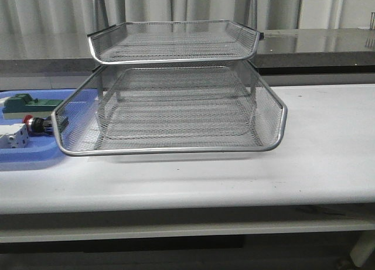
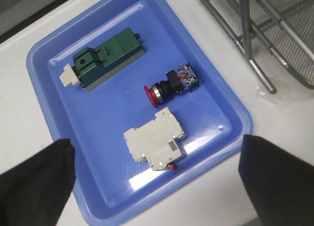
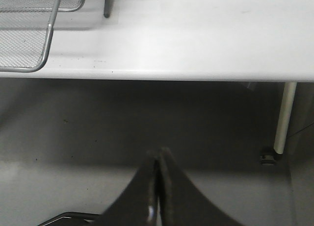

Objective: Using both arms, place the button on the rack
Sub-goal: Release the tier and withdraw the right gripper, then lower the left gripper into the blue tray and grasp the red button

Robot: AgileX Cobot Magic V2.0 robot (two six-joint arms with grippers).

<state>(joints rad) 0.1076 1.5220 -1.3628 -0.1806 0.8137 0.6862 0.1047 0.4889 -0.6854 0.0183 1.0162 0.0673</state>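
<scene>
The button [image 2: 170, 85], red-capped with a black collar and dark blue rear block, lies on its side in the blue tray [image 2: 44, 59]. It also shows at the far left of the front view as the button [image 1: 40, 124], beside the silver wire rack [image 1: 176, 100]. My left gripper [image 2: 157, 179] hangs open above the tray's near edge, its black fingers [image 2: 34, 182] wide apart, nothing between them. My right gripper [image 3: 158, 160] is shut and empty, raised in front of the table edge. Neither arm shows in the front view.
In the blue tray a green block [image 2: 105, 57] and a white block [image 2: 157, 145] lie either side of the button. The rack's legs [image 2: 255, 64] stand just beside the tray. White table [image 1: 328, 147] stretches right of the rack; a table leg [image 3: 284, 118] stands below.
</scene>
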